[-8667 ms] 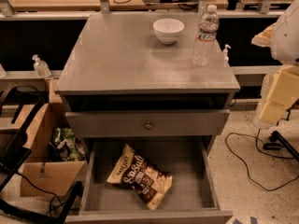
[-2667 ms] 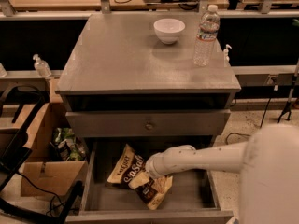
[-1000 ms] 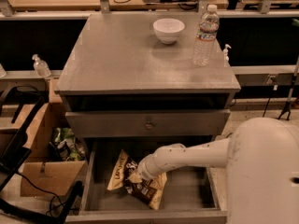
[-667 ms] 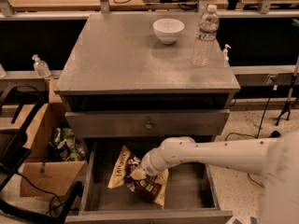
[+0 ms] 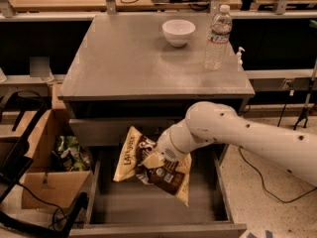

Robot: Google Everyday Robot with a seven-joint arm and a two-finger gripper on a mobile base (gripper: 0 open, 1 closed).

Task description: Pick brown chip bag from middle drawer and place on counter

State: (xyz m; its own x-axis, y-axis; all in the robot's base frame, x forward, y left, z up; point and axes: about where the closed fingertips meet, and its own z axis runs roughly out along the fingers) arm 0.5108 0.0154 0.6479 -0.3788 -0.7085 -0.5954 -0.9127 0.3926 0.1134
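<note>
The brown chip bag [image 5: 148, 168] hangs in the air above the open middle drawer [image 5: 148, 205], in front of the closed drawer front. My gripper [image 5: 154, 158] is shut on the bag's middle and holds it clear of the drawer floor. My white arm reaches in from the right. The grey counter [image 5: 129, 58] lies above, behind the bag.
A white bowl [image 5: 178, 31] and a clear water bottle [image 5: 218, 37] stand at the counter's back right. A cardboard box [image 5: 47, 182] with snack bags sits on the floor to the left. Black cables lie at the left and right on the floor.
My gripper closed on the bag lying in the drawer and lifted it. The bag now hangs above the drawer floor, higher than before.
</note>
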